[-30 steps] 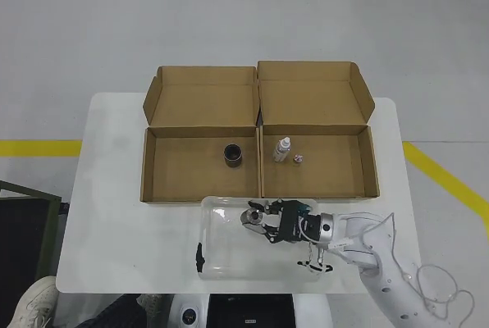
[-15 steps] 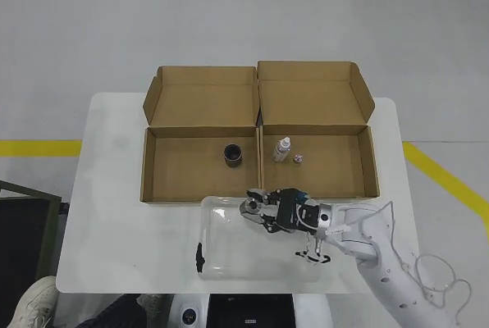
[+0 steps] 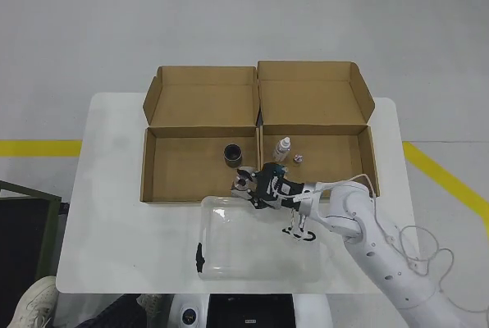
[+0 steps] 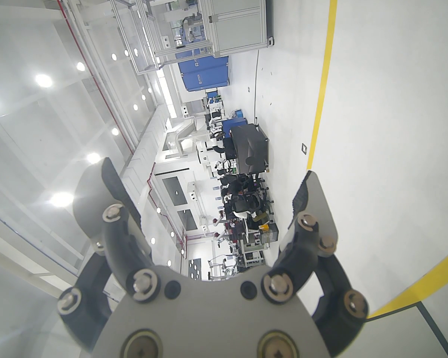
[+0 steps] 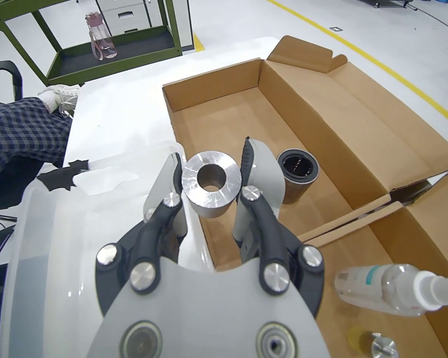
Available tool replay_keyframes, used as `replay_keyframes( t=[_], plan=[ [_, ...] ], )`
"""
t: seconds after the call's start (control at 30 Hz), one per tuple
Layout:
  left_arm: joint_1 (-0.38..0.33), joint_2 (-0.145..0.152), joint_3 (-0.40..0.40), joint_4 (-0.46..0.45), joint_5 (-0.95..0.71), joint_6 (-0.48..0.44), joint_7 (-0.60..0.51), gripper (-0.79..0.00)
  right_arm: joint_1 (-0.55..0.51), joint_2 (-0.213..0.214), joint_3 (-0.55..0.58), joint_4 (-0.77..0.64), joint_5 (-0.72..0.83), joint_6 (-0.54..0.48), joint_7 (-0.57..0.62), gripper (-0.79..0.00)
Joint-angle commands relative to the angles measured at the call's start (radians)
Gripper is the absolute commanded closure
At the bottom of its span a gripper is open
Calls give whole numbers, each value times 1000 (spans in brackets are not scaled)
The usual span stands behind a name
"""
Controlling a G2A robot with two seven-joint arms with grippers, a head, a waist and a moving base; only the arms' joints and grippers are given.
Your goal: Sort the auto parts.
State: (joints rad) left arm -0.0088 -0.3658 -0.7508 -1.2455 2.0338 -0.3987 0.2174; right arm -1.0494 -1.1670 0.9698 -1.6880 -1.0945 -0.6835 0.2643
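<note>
My right gripper (image 3: 246, 182) (image 5: 211, 157) is shut on a silver metal ring (image 3: 244, 178) (image 5: 211, 184), holding it over the near wall of the left cardboard box (image 3: 179, 168) (image 5: 227, 113), by its right corner. Inside that box a black cylindrical bearing (image 3: 233, 154) (image 5: 297, 173) stands upright, just beyond the ring. The right cardboard box (image 3: 335, 168) (image 5: 407, 225) holds a small spray bottle (image 3: 281, 149) (image 5: 380, 288) and a small metal part (image 3: 298, 157) (image 5: 382, 344). My left gripper (image 4: 209, 176) is open, holds nothing, and faces the room.
A clear plastic bin (image 3: 228, 246) (image 5: 41, 225) sits in front of the boxes, with a black piece (image 3: 200, 258) (image 5: 61, 176) at its left edge. Both boxes have their lids folded back. A green cart (image 5: 108, 31) stands beside the table.
My right gripper has carried the silver ring from above the clear bin back toward the left cardboard box. The things in the boxes have not moved.
</note>
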Motion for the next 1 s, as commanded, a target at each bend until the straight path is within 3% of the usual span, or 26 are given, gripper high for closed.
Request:
replay_keyframes(
  t=[0.0, 0.37, 0.97],
  plan=[
    [0, 0, 0, 0, 0, 0, 0, -785, 23, -6, -15, 19, 4, 10, 6, 0],
    [0, 0, 0, 0, 0, 0, 0, -785, 122, -40, -96, 126, -14, 76, 35, 0],
    [0, 0, 0, 0, 0, 0, 0, -785, 197, -77, -177, 241, -47, 73, 60, 0]
  ],
)
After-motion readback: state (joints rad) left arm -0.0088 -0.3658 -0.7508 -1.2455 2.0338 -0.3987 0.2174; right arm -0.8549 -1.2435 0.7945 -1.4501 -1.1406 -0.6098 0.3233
